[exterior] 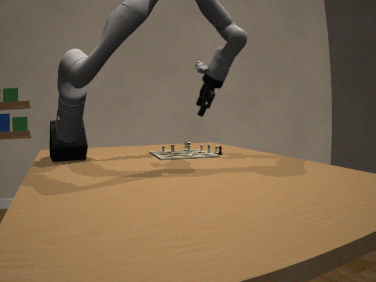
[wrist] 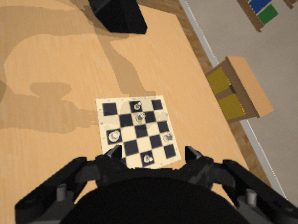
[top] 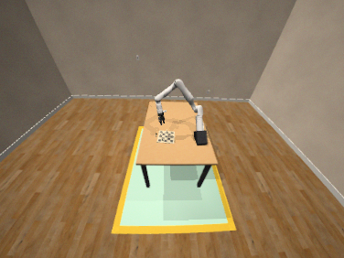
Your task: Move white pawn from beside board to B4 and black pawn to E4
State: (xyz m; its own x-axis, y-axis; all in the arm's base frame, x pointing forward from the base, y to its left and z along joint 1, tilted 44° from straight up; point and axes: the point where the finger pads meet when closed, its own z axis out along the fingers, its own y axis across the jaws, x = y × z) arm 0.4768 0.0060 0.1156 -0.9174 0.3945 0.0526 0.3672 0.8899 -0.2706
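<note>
A small chessboard [top: 161, 141] [exterior: 165, 157] [wrist: 157, 104] lies on the wooden table [top: 178, 155] [exterior: 150, 220]. Several pale pieces stand on it, among them a tall piece [exterior: 186, 147] and a piece [wrist: 113, 135] near the board's left side in the wrist view. A small black piece [exterior: 220, 149] stands at the board's right end in the exterior view; I cannot pick out the white pawn. My gripper [top: 161, 121] [exterior: 202, 111] [wrist: 153, 152] is open and empty. It hangs well above the board's near edge.
The arm's black base [top: 200, 137] [exterior: 67, 145] [wrist: 120, 15] stands on the table beyond the board. A wooden shelf with yellow boxes [wrist: 240, 90] stands off the table's right edge. Wall shelves with green and blue blocks [exterior: 10, 95] are far off.
</note>
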